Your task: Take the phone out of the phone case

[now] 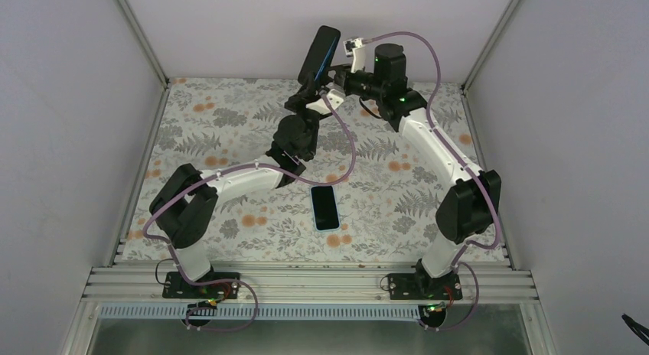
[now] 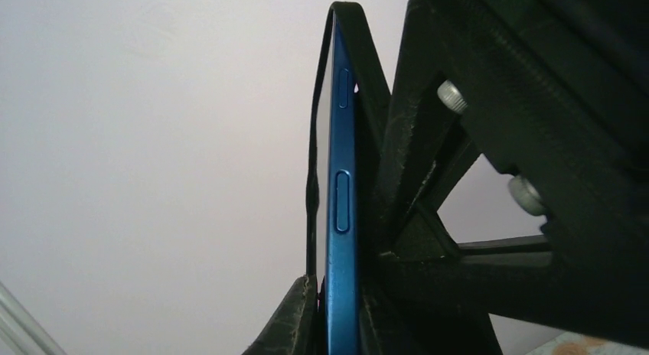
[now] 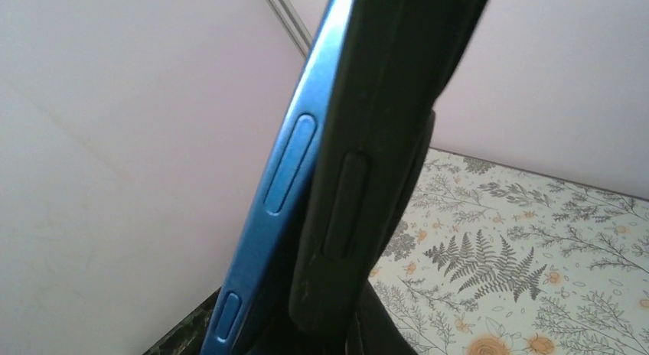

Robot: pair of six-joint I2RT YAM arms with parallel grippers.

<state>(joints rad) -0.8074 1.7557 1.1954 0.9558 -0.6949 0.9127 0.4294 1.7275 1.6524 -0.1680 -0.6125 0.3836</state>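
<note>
The phone [image 2: 340, 217] hangs above the desk's [image 1: 229, 125] far end, left hand [image 2: 337, 324] closed on its base, right hand [image 1: 339, 76] clamped on the half-peeled case [image 3: 367, 141]; best pull apart slowly, squarely

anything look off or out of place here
Yes: the black case held up at the back of the table sits askew on the blue phone. Its side wall stands clear of the phone's edge, leaving the side buttons bare, and its front lip bows away. A second phone lies flat on the table.
</note>
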